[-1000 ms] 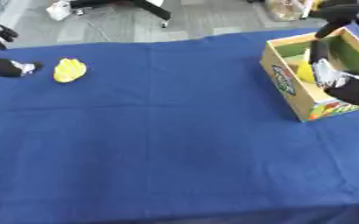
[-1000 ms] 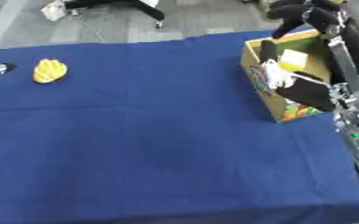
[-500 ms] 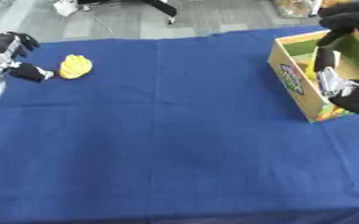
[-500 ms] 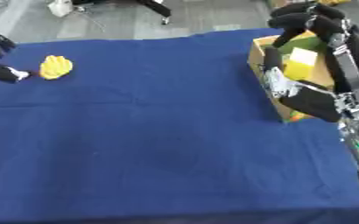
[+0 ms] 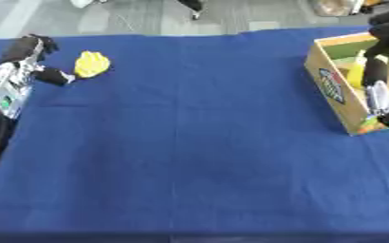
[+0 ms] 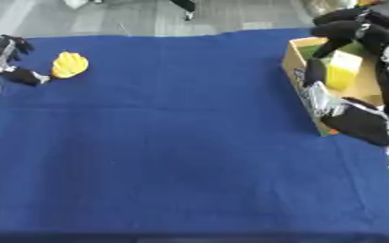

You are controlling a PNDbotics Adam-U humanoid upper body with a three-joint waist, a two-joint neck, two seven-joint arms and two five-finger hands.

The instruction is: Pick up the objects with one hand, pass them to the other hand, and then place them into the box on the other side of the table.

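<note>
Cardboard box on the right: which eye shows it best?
Right eye view: the open tan cardboard box sits fully in frame, a yellow item visible inside. The left eye view cuts the box off at the edge.

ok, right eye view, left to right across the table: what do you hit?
left hand → yellow object → bare blue tablecloth → box → right hand above the box.
</note>
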